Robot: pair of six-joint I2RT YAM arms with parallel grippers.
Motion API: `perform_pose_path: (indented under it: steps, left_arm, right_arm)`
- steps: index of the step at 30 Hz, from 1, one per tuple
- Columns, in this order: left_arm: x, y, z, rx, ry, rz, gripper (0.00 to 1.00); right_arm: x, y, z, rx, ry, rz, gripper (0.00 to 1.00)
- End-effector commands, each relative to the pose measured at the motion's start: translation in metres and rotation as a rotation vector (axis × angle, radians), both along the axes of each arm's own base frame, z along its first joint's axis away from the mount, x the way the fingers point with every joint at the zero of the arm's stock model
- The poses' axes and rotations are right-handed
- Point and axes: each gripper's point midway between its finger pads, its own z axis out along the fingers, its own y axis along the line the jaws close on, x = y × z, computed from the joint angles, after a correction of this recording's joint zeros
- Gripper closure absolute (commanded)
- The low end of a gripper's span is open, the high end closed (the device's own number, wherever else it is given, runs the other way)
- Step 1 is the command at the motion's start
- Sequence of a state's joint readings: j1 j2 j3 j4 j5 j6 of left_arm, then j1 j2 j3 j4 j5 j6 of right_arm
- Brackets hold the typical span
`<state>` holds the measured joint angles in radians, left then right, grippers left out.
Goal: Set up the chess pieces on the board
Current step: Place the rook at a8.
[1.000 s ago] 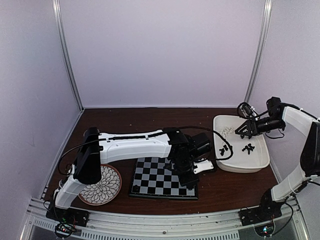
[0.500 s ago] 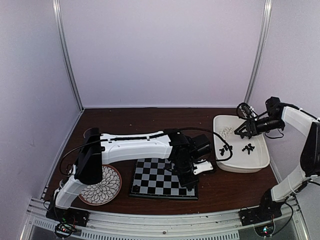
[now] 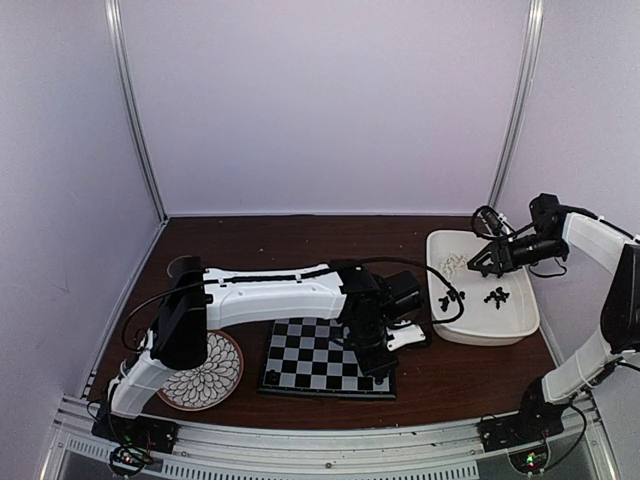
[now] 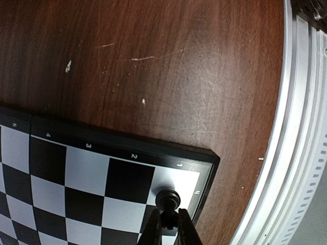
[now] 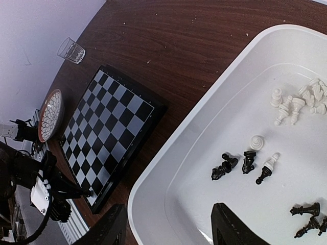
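The board lies at the front middle of the table, its squares bare but for a black piece on the front left corner square. My left gripper is at its near right corner, shut on a black chess piece. The piece hangs base-down over the pale corner square; I cannot tell whether it touches. My right gripper stands open above the white tub, holding nothing. In the right wrist view the open gripper hovers over the tub's floor. Black pieces and white pieces lie tipped over there.
A round flower-patterned plate sits left of the board. A small clear glass stands on the table beyond the board. The metal rail of the table's near edge runs close to the board's corner.
The left arm has eased slightly toward the board's near corner with the black piece. The right gripper has drifted a little left over the tub, still open.
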<state>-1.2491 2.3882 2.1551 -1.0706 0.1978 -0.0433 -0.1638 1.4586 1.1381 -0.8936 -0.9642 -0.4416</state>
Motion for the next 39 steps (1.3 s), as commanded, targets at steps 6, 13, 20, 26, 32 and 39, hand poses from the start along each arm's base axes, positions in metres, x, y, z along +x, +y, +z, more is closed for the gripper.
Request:
perform_pose_path:
  steps: [6,13,20,26,32,39]
  left_arm:
    - [0.003,-0.008,-0.002,-0.013,-0.016,0.017,0.98]
    - [0.003,-0.007,0.004,-0.012,-0.061,0.009,0.71]
    - [-0.002,-0.010,0.043,-0.101,-0.064,-0.029,0.57]
    - [0.012,-0.002,0.112,-0.265,-0.074,0.002,0.53]
    - [0.061,0.015,0.131,-0.372,-0.106,0.183,0.53]
    - [0.084,0.016,0.122,-0.418,-0.095,0.320,0.53]
  right_arm:
    - [-0.001,0.002,0.002,-0.008,-0.007,0.016,0.40]
    - [-0.001,0.003,0.002,-0.009,-0.006,0.020,0.40]
    - [-0.003,0.004,0.009,-0.004,-0.019,0.024,0.40]
    - [0.008,-0.026,-0.006,-0.216,-0.013,-0.055,0.43]
    - [0.010,-0.062,-0.037,-0.524,0.083,-0.072,0.50]
    - [0.021,-0.050,-0.069,-0.616,0.171,0.007,0.60]
